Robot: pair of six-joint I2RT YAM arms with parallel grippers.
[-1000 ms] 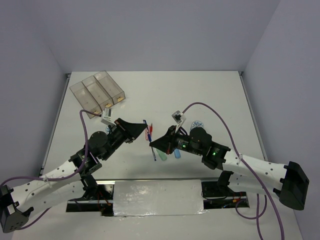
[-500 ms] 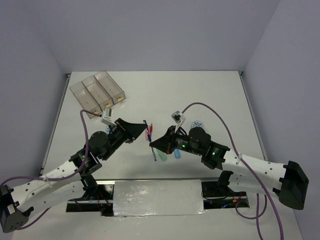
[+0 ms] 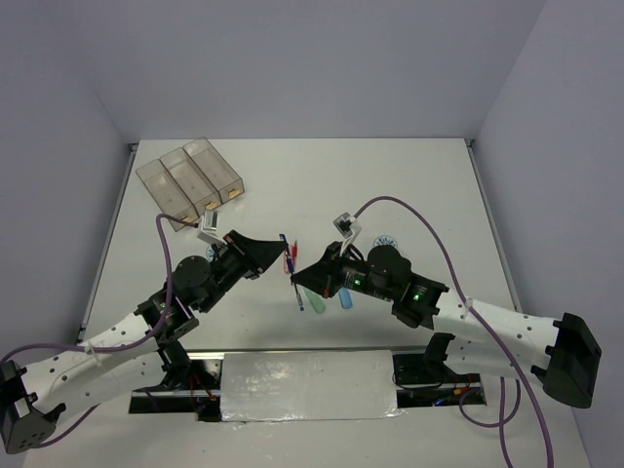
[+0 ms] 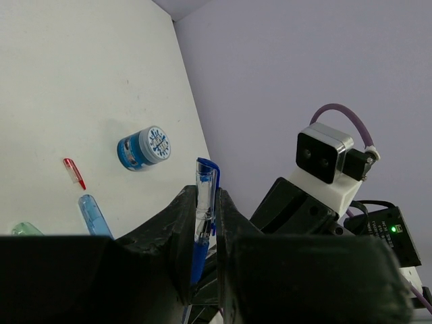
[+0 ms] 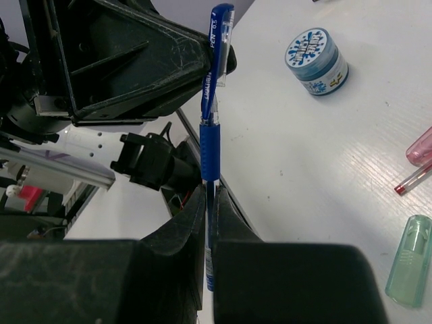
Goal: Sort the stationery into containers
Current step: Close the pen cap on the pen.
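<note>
A blue pen (image 4: 206, 177) stands held between both grippers above the table; it also shows in the right wrist view (image 5: 210, 142) and the top view (image 3: 284, 242). My left gripper (image 4: 204, 197) is shut on its clear upper barrel. My right gripper (image 5: 210, 192) is shut on its lower end, below the blue grip. The two grippers meet tip to tip (image 3: 290, 270). One blue jar (image 4: 144, 148) sits just beyond my right arm (image 3: 387, 241). The other blue jar (image 5: 316, 61) sits by my left arm. The three clear bins (image 3: 190, 180) stand at the far left.
A green bar (image 3: 314, 292) and a blue bar (image 3: 344, 298) lie under my right gripper. A pink bar (image 5: 420, 145) and a red pen (image 5: 413, 178) lie beside the green bar (image 5: 410, 270). The table's near edge runs just behind the arm bases.
My right gripper has barely moved. The blue pen stays between the two grippers. The left arm has barely moved.
</note>
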